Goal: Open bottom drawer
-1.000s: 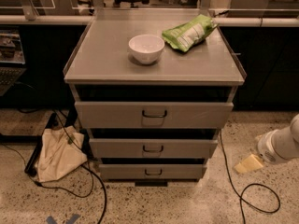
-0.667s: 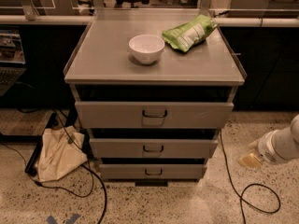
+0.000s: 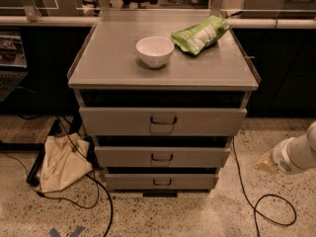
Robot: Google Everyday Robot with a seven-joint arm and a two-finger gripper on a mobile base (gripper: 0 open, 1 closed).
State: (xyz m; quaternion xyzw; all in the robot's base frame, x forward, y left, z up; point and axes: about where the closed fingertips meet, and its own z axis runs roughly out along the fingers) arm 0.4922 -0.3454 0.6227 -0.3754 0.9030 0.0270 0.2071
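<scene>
The grey cabinet (image 3: 163,83) has three drawers. The bottom drawer (image 3: 133,182) is the narrowest and lowest, with a small dark loop handle (image 3: 162,182) at its centre. It sits near the floor, its front about in line with the drawer above. My gripper (image 3: 267,163) is at the right edge of the view, low and to the right of the cabinet, on the end of the white arm (image 3: 296,154). It is well apart from the bottom drawer's handle.
A white bowl (image 3: 154,51) and a green bag (image 3: 200,34) lie on the cabinet top. A cloth bag (image 3: 61,162) and black cables (image 3: 269,211) lie on the speckled floor on both sides. Dark counters stand behind.
The gripper has closed, and the arm has stayed in about the same place. The drawers have not moved.
</scene>
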